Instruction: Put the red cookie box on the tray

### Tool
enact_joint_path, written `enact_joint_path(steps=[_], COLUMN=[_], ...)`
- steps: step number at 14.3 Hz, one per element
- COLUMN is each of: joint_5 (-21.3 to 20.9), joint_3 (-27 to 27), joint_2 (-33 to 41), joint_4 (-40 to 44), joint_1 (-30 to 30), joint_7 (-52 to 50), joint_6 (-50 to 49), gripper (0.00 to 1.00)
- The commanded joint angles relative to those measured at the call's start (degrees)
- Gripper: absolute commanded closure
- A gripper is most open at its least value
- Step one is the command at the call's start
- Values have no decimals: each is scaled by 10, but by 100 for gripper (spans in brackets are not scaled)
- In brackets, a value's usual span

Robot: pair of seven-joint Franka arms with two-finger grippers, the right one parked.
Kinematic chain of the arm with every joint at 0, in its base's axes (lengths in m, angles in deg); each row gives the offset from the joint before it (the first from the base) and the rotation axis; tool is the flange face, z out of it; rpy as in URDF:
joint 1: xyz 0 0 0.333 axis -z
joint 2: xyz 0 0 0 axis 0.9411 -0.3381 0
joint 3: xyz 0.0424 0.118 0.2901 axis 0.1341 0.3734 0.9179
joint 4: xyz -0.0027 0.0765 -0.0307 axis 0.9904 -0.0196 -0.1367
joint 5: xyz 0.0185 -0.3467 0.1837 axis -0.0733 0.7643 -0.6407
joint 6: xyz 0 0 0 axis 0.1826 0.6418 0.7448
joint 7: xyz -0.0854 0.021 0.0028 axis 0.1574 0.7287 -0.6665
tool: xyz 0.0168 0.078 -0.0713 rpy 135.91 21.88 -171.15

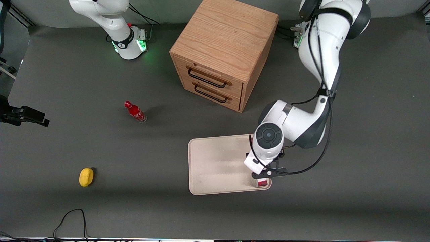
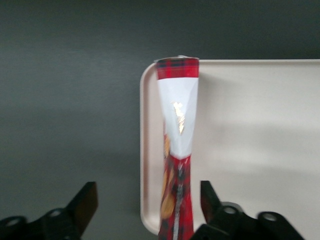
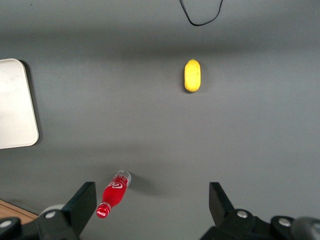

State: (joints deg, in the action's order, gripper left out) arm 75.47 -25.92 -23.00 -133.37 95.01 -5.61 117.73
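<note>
Gripper (image 2: 145,210) spread wide, fingers clear of red cookie box (image 2: 177,150), which stands on edge along the tray (image 1: 215,161) rim toward the working arm's end; release looks done, next a straight lift away.

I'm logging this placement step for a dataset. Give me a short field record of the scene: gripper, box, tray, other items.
gripper: left gripper above the tray's edge toward the working arm's end, fingers open, spread on either side of the box
red cookie box: on its narrow edge on the tray, along the rim
tray: cream, nearer the front camera than the wooden drawer cabinet
other items: red bottle, yellow object, toward the parked arm's end
</note>
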Motion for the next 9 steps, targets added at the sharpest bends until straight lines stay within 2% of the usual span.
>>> enact_joint_path(steps=[1,4,6,9], joint_5=[-7,19,48,68], joint_3=[-3,-3,-3,-3], joint_2=[108,181,241,319], joint_4=[-25,-41,-97,-179], joint_1=[0,-25,-60,-117], joint_7=[-4,18,74,150], joint_6=[-83,-151,-150,-143], gripper=[0,0,0,0])
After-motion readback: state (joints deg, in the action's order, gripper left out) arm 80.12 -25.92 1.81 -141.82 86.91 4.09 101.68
